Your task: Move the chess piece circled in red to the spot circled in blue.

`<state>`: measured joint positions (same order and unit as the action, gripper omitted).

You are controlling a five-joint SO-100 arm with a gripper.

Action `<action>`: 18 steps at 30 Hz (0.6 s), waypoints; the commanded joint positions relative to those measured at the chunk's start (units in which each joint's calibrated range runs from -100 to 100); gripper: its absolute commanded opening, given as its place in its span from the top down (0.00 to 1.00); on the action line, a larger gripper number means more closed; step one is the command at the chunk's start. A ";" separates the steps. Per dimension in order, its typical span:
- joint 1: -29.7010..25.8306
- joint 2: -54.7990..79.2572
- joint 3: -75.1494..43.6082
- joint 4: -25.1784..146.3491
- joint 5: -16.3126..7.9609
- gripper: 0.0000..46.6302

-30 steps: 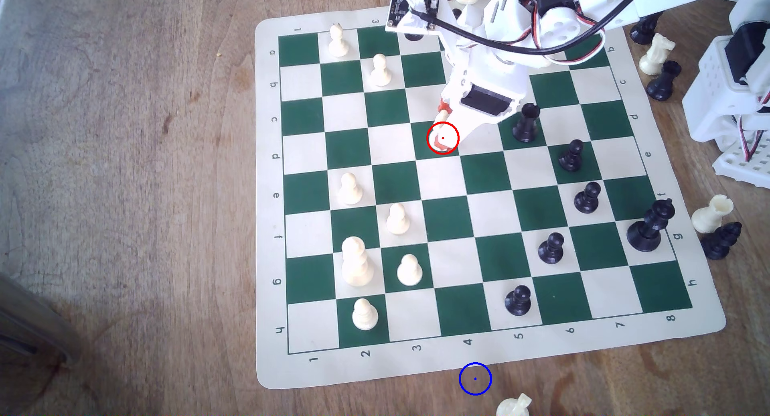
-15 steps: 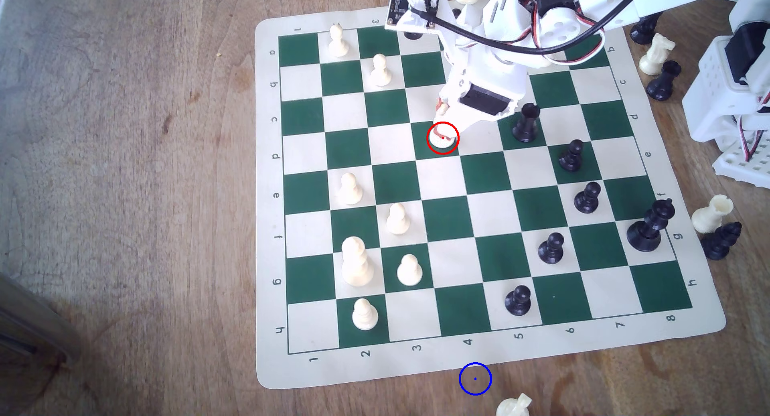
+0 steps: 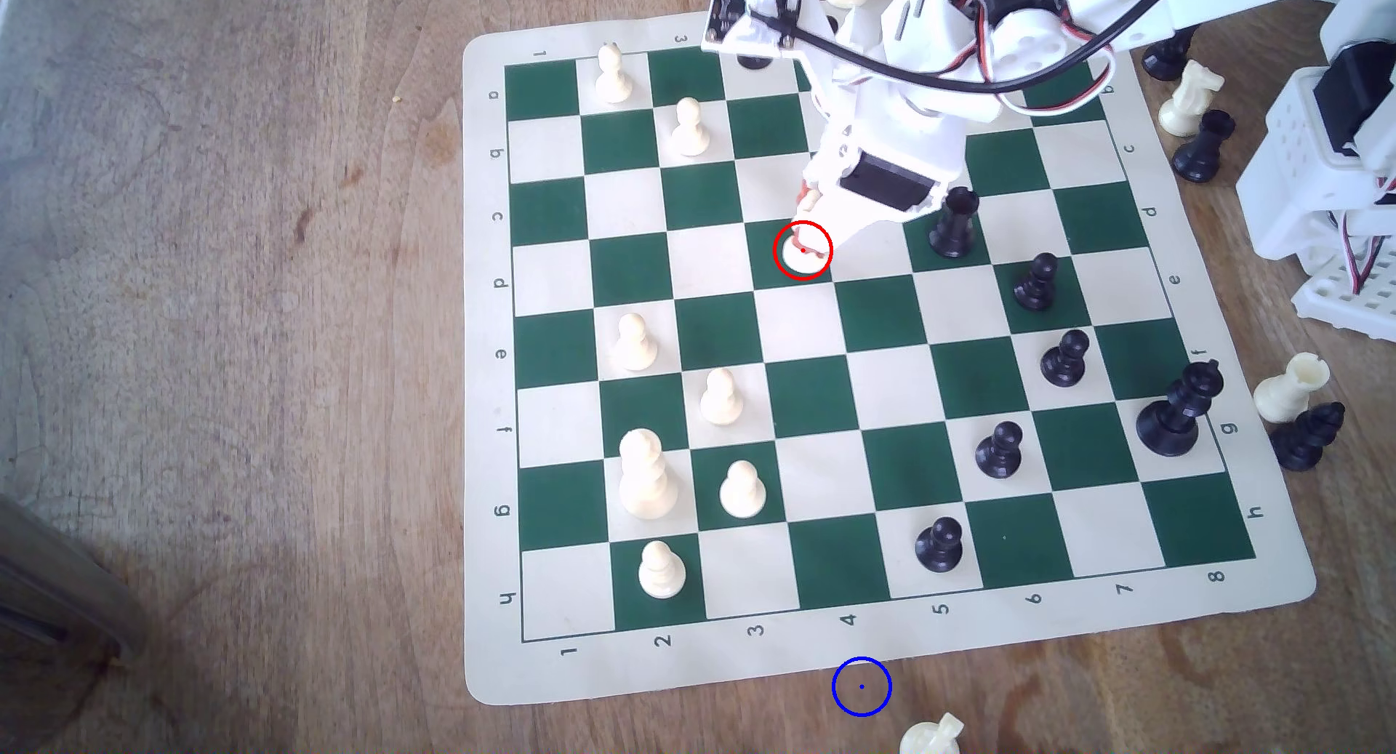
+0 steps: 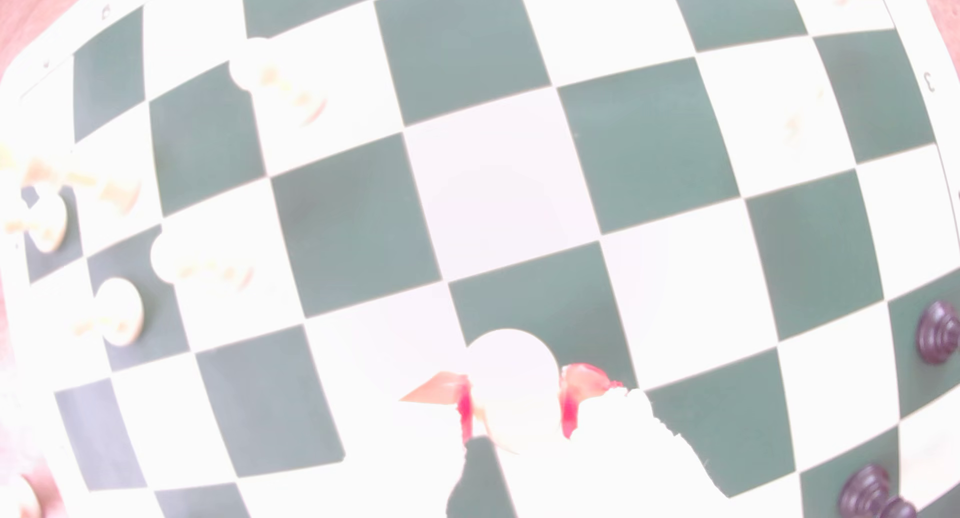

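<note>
On the green square, the claw [image 4: 514, 393] is clamped around the cream pawn [image 4: 511, 373] — grab's done, but the lift and carry to the blue ring [image 3: 861, 686] remain.

Open squares thru mid-board [image 3: 812, 407] down to blue ring [image 3: 861, 686] on bare wood. Cream pawns [image 3: 721, 397] crowding exterior view's left, black pawns [image 3: 939, 544] on right. Black rook [image 3: 953, 222] just beside gripper [image 3: 807, 242]. Toppled cream piece [image 3: 933, 735] near ring.

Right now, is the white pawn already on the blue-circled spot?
No: the white pawn sits on the board between the fingers, and the blue-circled spot is bare wood.
</note>
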<state>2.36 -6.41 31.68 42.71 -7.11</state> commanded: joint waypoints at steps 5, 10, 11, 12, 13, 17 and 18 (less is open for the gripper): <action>-7.95 -12.18 -15.18 8.48 -2.39 0.99; -14.91 -13.54 -18.62 11.02 -2.88 0.99; -17.49 -12.27 -20.16 11.10 -2.93 0.99; -18.75 -11.42 -21.07 11.43 -2.93 0.99; -20.15 -10.14 -22.16 11.59 -2.93 0.99; -25.47 -2.08 -29.14 11.92 -2.93 0.99; -26.33 0.38 -31.40 11.92 -2.93 0.99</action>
<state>-19.84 -11.10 10.80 54.50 -9.84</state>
